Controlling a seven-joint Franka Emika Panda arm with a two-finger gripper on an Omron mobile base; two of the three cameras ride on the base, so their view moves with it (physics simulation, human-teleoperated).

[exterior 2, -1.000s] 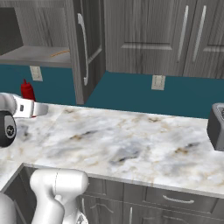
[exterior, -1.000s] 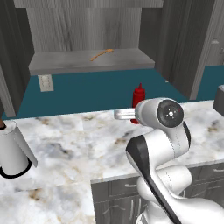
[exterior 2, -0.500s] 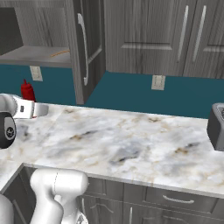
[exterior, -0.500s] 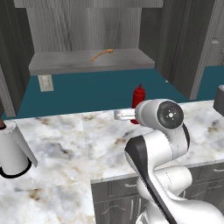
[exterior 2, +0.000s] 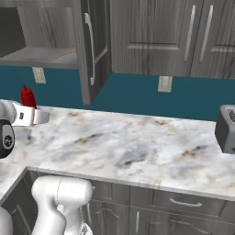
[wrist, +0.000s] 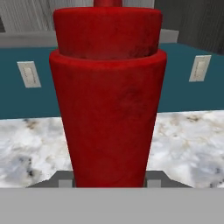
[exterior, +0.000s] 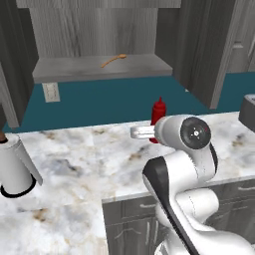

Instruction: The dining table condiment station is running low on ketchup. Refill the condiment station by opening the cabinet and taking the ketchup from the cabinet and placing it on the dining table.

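Nearest first: your gripper [wrist: 109, 183] sits at the bottom centre of the hand view, with the ketchup [wrist: 108, 100] running up the middle of that frame between the fingers. Only small grey finger stubs show on either side of its base, so I can't tell whether the jaws are clamped on it or just bracketing it. Treat the grasp as unconfirmed.

In the left base view, the bottle [exterior: 158, 113] is centre-right, upright, just beyond the white wrist. In the right base view it's at the left edge [exterior 2: 28, 96]. Whether it's standing on the marble counter [exterior 2: 137, 142] or slightly lifted, I can't tell.

Handling, my read:
- light, squeezable plastic, so it gives under hard clamping
- body tapers narrower toward the base, so it may slide in the fingers
- grip mid-body below the stepped collar, not the nozzle
- keep it upright in transit

Further back, the cabinet [exterior: 99, 50] at upper centre is open, with a small orange item [exterior: 113, 61] on its shelf.
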